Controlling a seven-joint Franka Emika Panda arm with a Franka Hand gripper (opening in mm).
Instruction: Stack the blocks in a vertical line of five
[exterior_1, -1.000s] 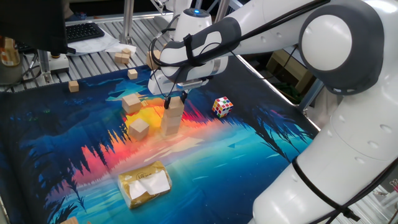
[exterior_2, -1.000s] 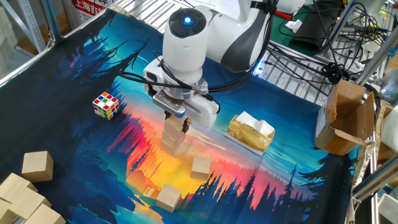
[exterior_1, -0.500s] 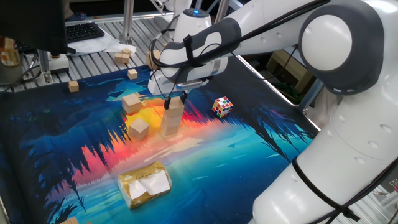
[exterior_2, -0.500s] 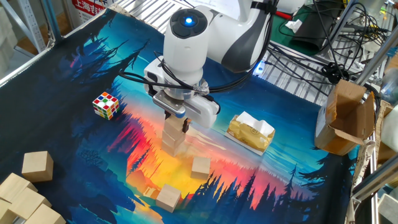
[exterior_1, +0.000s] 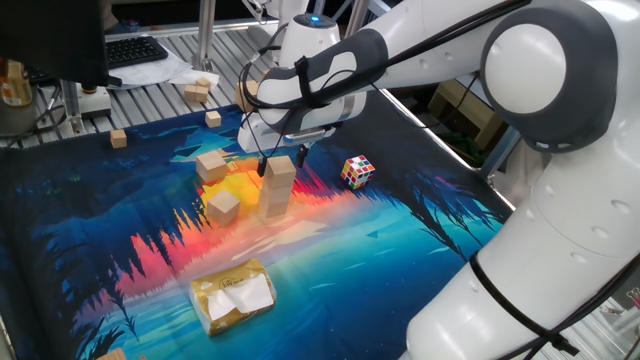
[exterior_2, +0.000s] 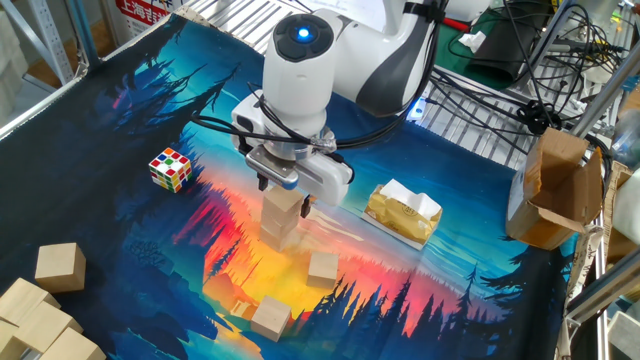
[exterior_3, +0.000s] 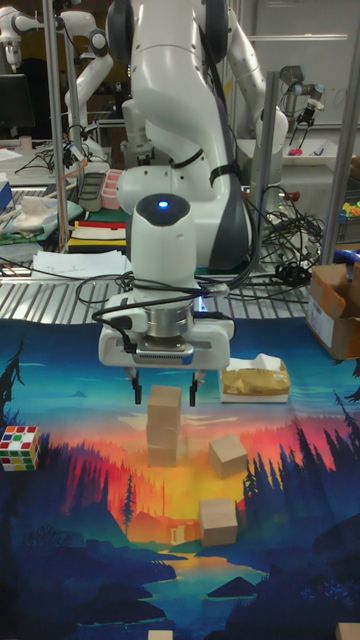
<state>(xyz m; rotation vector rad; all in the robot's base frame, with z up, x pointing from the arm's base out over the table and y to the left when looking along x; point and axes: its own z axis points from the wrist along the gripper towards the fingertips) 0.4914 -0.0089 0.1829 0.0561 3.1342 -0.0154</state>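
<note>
Three blocks, as best we can count them, stand in a stack (exterior_3: 165, 428) near the middle of the printed mat (exterior_3: 70, 560), and two more of the same size lie loose on the mat close by. The count of the stack is our reading of the seams in the tall fixed view; one fixed view shows the column less clearly.

The gripper (exterior_3: 165, 390) hangs directly over the column with its jaws spread wider than a block. One finger stands on each side of the top block and we see a gap between each fingertip and the wood, so we judge that the jaws hold nothing.

What the coming move turns on is this straddle. The fingertips reach below the top face of the top block, so any sideways travel now would likely push it off. We think the arm must first rise straight up until the tips clear the wood.

The nearer loose block (exterior_3: 228, 455) sits just beside the foot of the stack, toward the camera and to the right in the tall fixed view. The farther loose block (exterior_3: 218, 522) lies beyond it on the same side. Both are cubes with no long axis, but their faces look turned a little against the line of the jaws, so some wrist rotation is probably needed.
</note>
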